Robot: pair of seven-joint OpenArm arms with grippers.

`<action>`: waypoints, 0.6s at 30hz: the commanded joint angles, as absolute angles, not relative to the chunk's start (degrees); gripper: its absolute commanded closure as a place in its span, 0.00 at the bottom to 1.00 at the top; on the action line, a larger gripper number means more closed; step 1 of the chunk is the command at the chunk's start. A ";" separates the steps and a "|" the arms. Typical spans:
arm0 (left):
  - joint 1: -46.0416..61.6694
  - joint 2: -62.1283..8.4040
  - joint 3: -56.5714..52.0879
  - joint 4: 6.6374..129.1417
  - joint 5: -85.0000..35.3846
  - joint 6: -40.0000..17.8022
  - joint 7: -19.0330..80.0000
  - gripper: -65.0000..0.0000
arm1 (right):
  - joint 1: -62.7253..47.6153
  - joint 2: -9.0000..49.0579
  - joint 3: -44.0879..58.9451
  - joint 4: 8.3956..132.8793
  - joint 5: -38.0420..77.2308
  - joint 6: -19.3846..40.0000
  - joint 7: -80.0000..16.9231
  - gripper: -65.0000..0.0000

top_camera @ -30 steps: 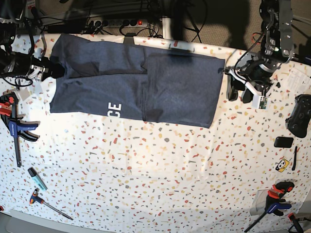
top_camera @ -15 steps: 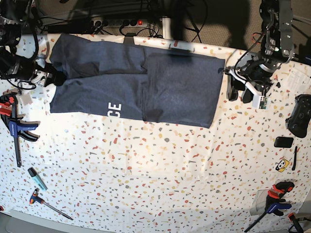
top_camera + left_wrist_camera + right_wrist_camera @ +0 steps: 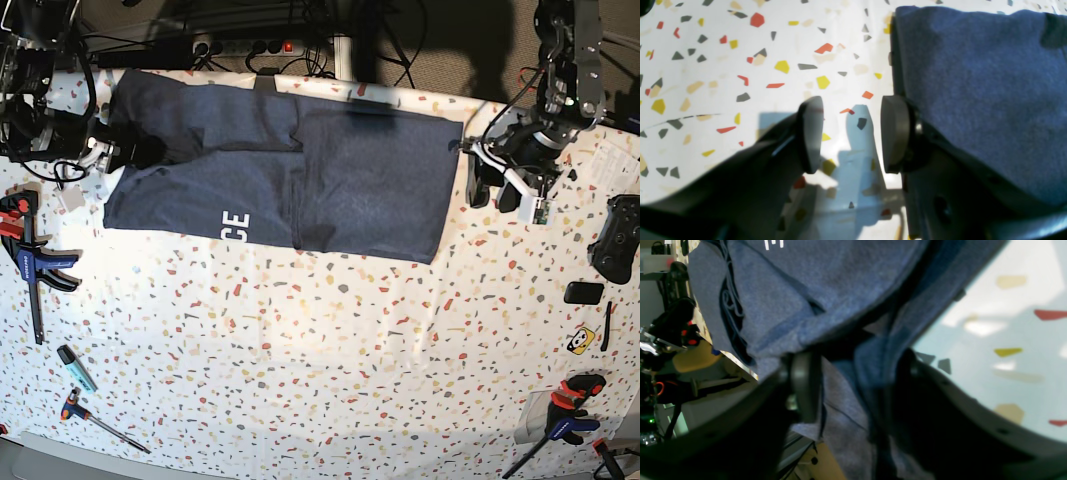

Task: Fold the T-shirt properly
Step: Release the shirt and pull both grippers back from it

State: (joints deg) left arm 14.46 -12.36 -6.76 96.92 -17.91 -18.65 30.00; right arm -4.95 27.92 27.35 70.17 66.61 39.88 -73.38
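The navy T-shirt (image 3: 300,170) lies partly folded across the back of the speckled table (image 3: 330,360), with white letters (image 3: 236,224) near its front edge. My right gripper (image 3: 140,152) is at the shirt's left edge. In the right wrist view the gripper (image 3: 860,390) is open, with bunched T-shirt cloth (image 3: 840,306) between its fingers (image 3: 805,386). My left gripper (image 3: 492,190) rests just off the shirt's right edge. In the left wrist view that gripper (image 3: 851,133) is open over bare table, and the T-shirt (image 3: 973,83) sits beside its right finger.
A blue bar clamp (image 3: 35,265), a teal marker (image 3: 75,368) and a T-handle key (image 3: 90,412) lie at the left. At the right are a black game controller (image 3: 615,238), a small black box (image 3: 583,292), a yellow sticker (image 3: 580,340) and another clamp (image 3: 565,420).
My right gripper has moved right, from just off the shirt's left edge onto the sleeve area, and the cloth there has bunched slightly. The left arm has not moved.
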 commanded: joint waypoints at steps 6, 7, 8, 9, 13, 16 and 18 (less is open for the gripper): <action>14.15 -12.75 -7.05 98.15 -18.50 -18.94 28.91 0.58 | -4.45 29.02 27.70 70.85 68.31 40.00 -71.90 0.70; 14.15 -12.75 -7.05 98.15 -18.52 -18.94 29.10 0.58 | -4.45 29.02 27.70 70.85 68.93 40.00 -71.96 0.70; 14.15 -12.75 -7.05 98.15 -18.50 -18.94 29.12 0.58 | -4.45 29.02 27.70 70.85 69.76 40.00 -72.07 0.73; 14.15 -12.75 -7.05 98.15 -18.50 -18.94 29.12 0.58 | -4.45 29.02 27.70 70.85 70.28 40.00 -72.07 0.78; 14.15 -12.75 -7.05 98.15 -18.50 -18.94 29.12 0.58 | -4.27 29.02 27.70 70.85 70.98 40.00 -72.05 0.96; 14.15 -12.75 -7.05 98.15 -18.50 -18.94 29.12 0.58 | -3.95 29.06 27.70 70.85 70.57 40.00 -72.03 1.00; 14.15 -12.75 -7.05 98.15 -18.48 -18.94 29.17 0.58 | -3.81 29.17 27.73 70.87 70.81 40.00 -72.01 1.00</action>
State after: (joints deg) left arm 14.46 -12.36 -6.76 96.92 -17.89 -18.63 30.22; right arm -4.60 27.81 27.35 70.11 69.21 39.92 -72.31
